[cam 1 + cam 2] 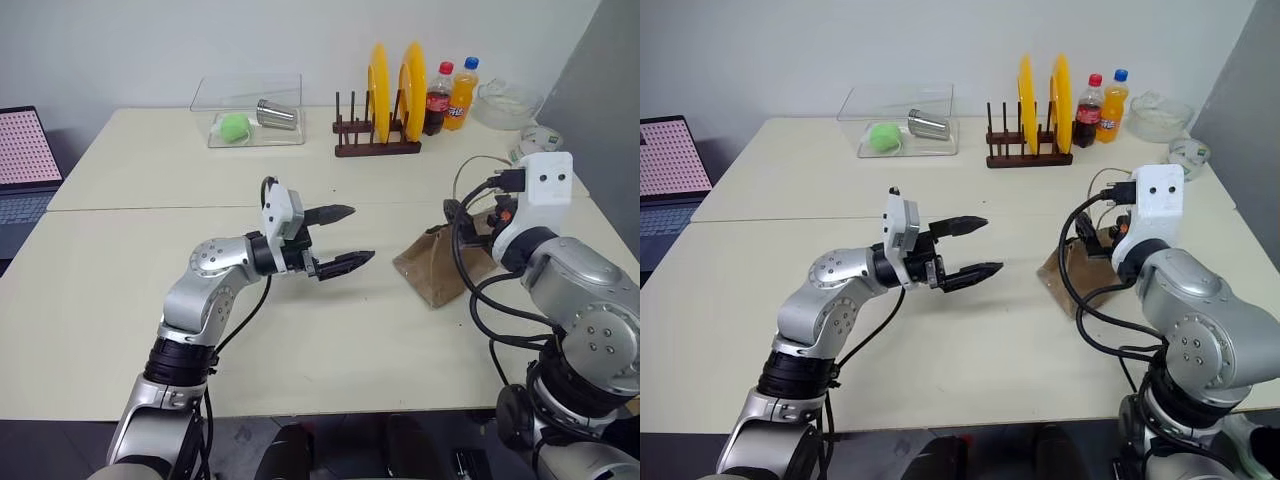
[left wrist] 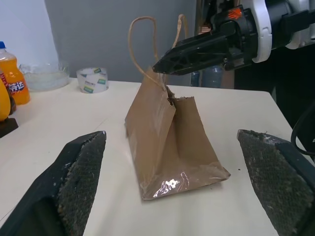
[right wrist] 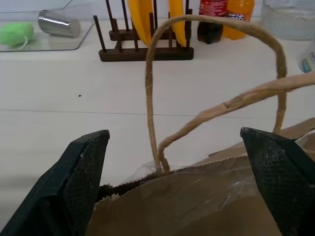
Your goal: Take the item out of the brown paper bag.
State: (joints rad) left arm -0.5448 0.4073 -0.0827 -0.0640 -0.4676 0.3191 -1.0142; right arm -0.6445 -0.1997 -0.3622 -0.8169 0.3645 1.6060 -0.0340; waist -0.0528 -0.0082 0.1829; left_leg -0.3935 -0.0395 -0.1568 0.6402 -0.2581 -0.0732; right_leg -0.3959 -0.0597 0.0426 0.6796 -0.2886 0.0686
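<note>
Head views: brown paper bag (image 1: 437, 264) stands on the cream table (image 1: 150, 260) at the robot's right, mouth up, pale loop handles rising from its top edge. Left gripper (image 1: 343, 239) held level above the table mid-area, pointing toward the bag, well apart from it; its two black fingers spread wide, nothing between them. Right gripper (image 1: 1095, 232) sits just above the bag's top, largely hidden behind its own white wrist housing. Back of table: clear tray (image 1: 250, 110) with a green ball (image 1: 234, 126) and a metal cup (image 1: 277, 114), dark wooden rack (image 1: 376, 135) with two yellow plates, two soda bottles (image 1: 450, 97). Laptop (image 1: 25, 170) at the far left edge.

Left wrist view: bag faces the camera, creased, bottom flap glossy. One right-gripper finger (image 2: 197, 51) reaches over the bag's open top beside the handles. Tape roll (image 2: 92, 79) behind on the table.

Right wrist view: fingers (image 3: 81, 169) wide apart, empty, straddling the bag's mouth; handle loops arch between them. Item cannot be made out; bag interior not readable
</note>
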